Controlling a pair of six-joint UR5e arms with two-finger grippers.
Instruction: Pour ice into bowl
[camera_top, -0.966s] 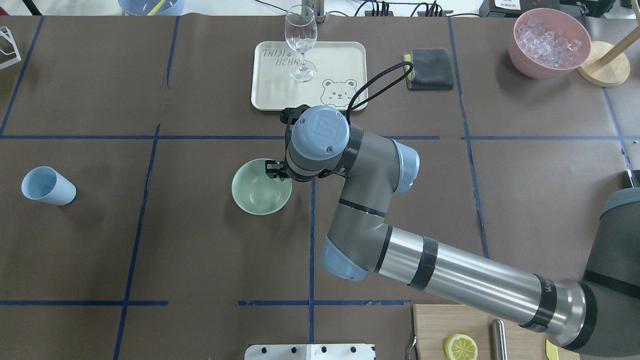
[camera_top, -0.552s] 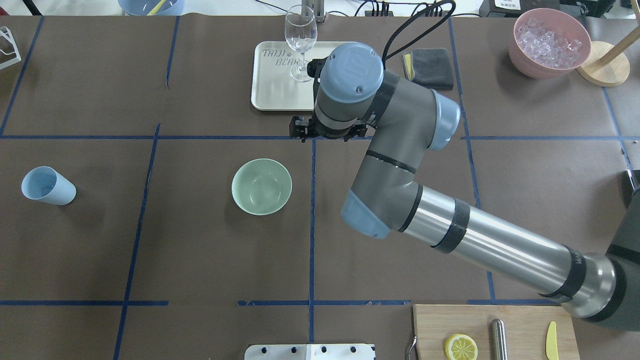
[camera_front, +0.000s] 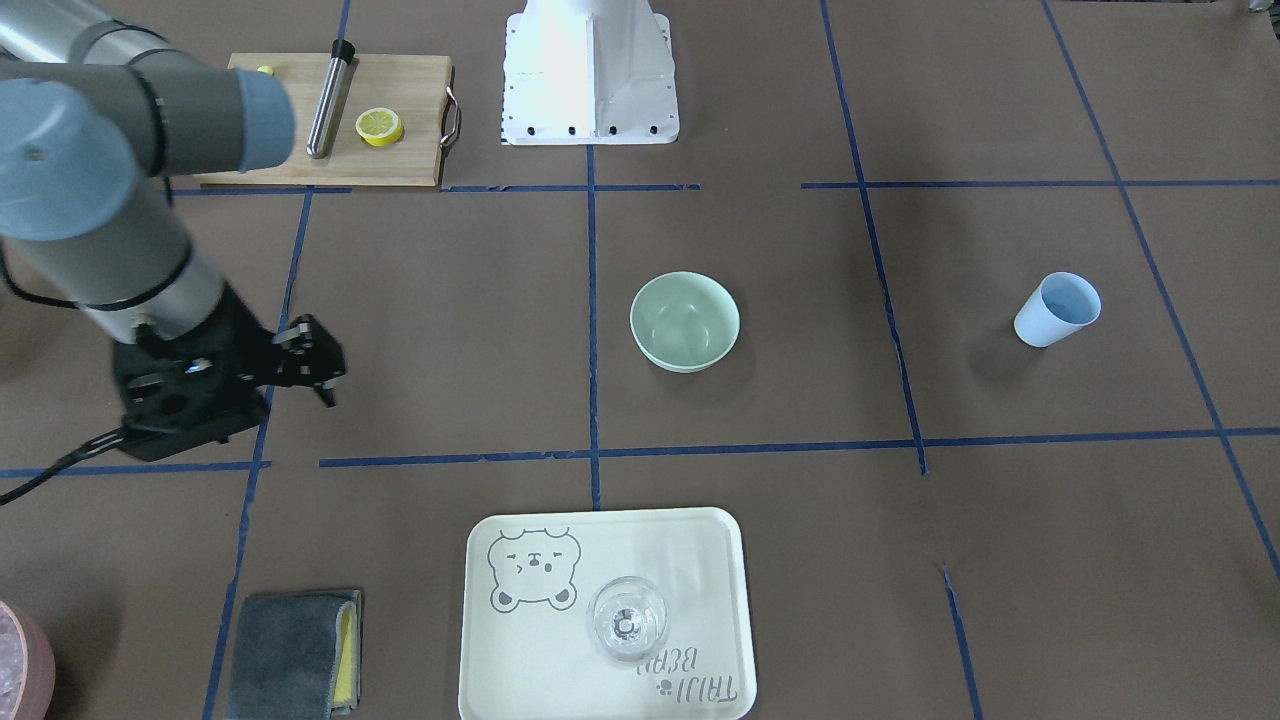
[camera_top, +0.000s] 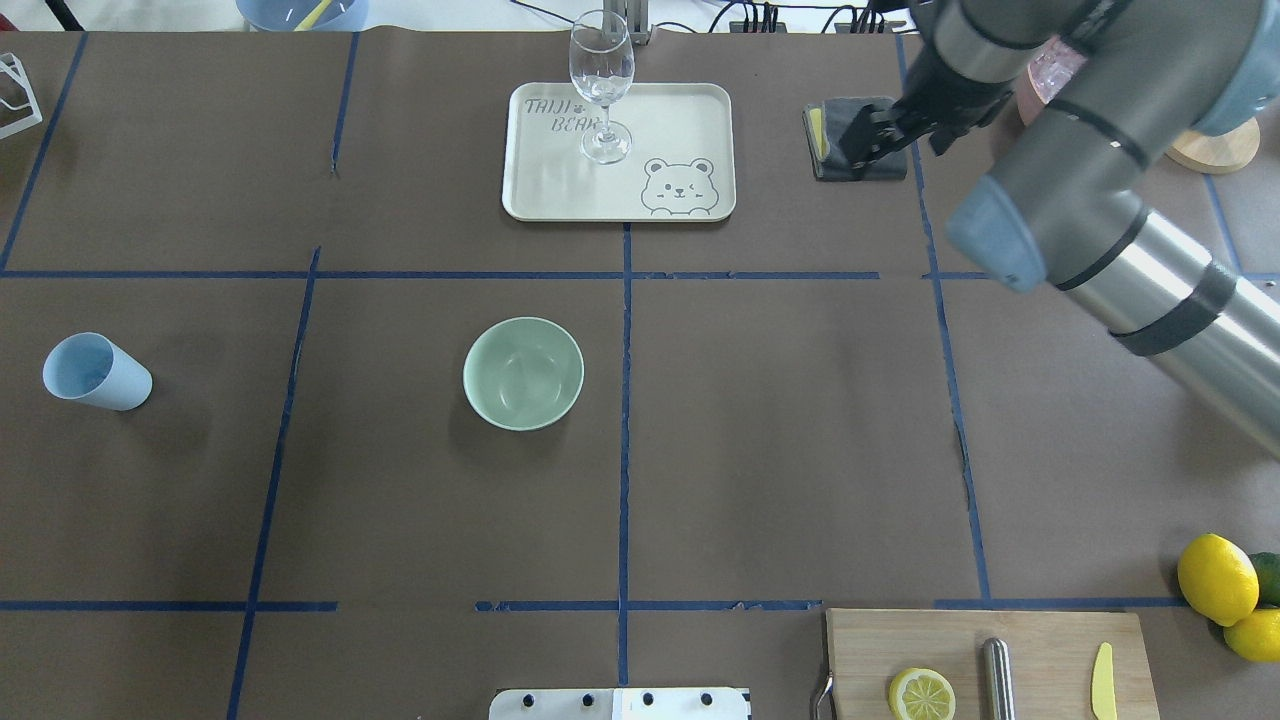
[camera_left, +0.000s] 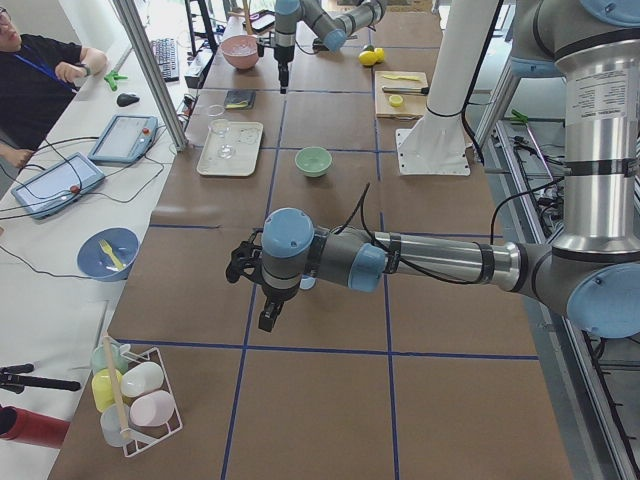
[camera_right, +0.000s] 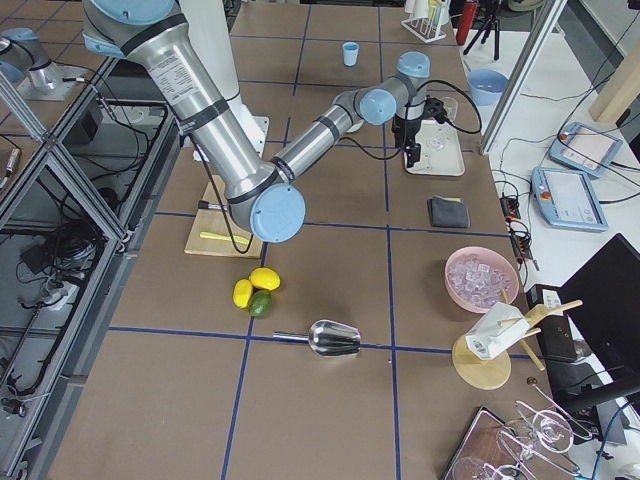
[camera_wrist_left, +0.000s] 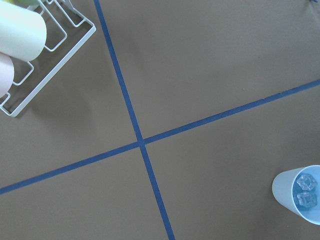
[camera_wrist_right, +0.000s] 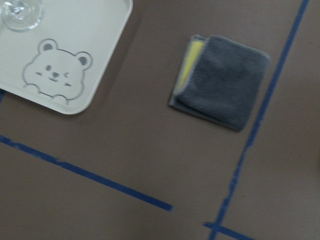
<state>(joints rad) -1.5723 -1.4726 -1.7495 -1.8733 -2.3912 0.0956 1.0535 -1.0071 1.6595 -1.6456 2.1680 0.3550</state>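
The brown, matte, paper-covered tabletop (camera_top: 780, 420) is ruled into squares by blue tape. The grey-and-silver right arm (camera_top: 1080, 170), with pale blue joint caps, reaches over the far right corner. Its black right gripper (camera_top: 856, 150) hangs above a folded dark grey cloth (camera_wrist_right: 225, 85) with a yellow layer, and whether it is open or closed cannot be told. The left gripper (camera_left: 266, 320) shows only in the left side view, so its state cannot be told either. A cream rectangular tray (camera_top: 680, 110) with a bear drawing lies at far centre. The round, smooth pale mint-green bowl (camera_top: 523, 373) sits at mid-tabletop. The light blue tapered cup (camera_top: 97, 372) stands well apart at the left. Only the left wrist view looks into it, where two small, clear, glassy ice cubes (camera_wrist_left: 306, 200) lie inside.
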